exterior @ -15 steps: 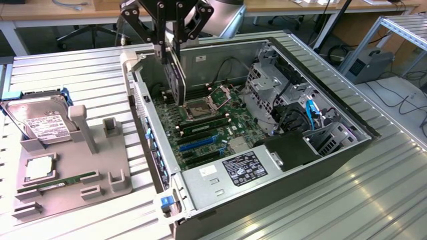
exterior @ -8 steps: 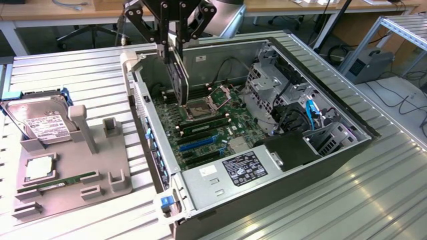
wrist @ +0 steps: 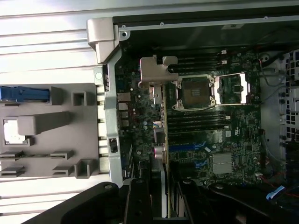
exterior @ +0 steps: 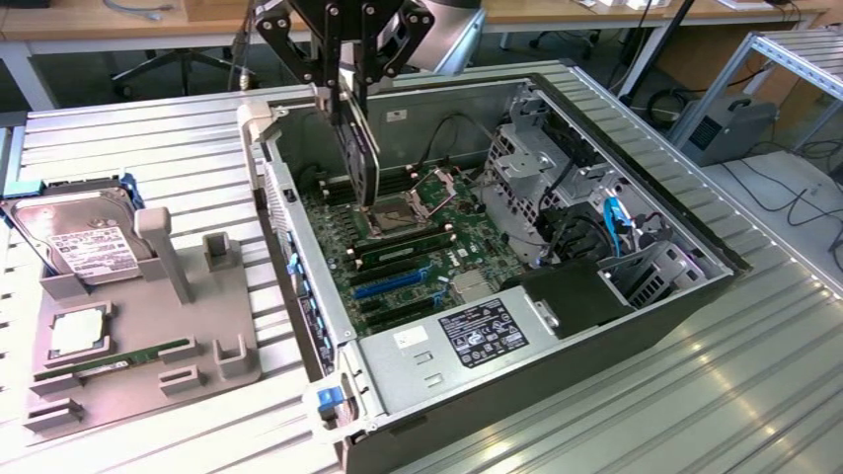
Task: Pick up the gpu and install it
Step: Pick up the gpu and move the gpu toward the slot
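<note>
My gripper (exterior: 347, 94) is shut on the gpu (exterior: 362, 158), which hangs edge-down over the open computer case (exterior: 283, 197). The card is upright, dark, and hovers above the motherboard (exterior: 421, 247) near the CPU socket (exterior: 395, 212). In the wrist view the gpu (wrist: 162, 126) is seen edge-on between my fingers (wrist: 140, 200), with its silver end bracket (wrist: 156, 70) toward the case's rear wall. Blue expansion slots (exterior: 389, 284) (wrist: 194, 148) lie on the board beside the card's lower edge; the card stands apart from them.
A grey parts fixture (exterior: 185, 296) lies at the exterior view's left, carrying a hard drive (exterior: 79, 247), a CPU (exterior: 79, 331) and a RAM stick (exterior: 113, 363). Inside the case are a power supply (exterior: 481, 331), a drive cage (exterior: 527, 168) and cables.
</note>
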`<state>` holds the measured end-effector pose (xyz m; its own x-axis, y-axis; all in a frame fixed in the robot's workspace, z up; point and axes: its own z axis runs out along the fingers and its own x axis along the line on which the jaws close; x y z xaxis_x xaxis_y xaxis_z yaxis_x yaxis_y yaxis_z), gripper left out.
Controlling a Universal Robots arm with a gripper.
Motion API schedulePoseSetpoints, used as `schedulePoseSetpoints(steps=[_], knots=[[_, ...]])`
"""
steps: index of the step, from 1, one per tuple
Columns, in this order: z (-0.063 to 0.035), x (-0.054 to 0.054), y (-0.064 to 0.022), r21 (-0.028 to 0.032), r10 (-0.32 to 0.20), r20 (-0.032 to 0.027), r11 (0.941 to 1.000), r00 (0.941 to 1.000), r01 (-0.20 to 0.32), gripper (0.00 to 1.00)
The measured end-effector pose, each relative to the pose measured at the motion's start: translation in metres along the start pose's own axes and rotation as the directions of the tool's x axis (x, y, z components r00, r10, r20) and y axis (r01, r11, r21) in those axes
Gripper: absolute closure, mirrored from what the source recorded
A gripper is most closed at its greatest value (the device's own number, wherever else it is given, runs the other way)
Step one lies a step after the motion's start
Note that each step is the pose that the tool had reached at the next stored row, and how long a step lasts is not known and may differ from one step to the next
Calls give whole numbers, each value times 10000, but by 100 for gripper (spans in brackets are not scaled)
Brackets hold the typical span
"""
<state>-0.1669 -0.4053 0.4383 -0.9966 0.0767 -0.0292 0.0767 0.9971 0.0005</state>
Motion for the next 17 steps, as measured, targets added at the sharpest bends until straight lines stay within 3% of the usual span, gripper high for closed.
schedulePoseSetpoints(steps=[17], knots=[[3,-103,8,18,0,1,10000,10000,0,73]])
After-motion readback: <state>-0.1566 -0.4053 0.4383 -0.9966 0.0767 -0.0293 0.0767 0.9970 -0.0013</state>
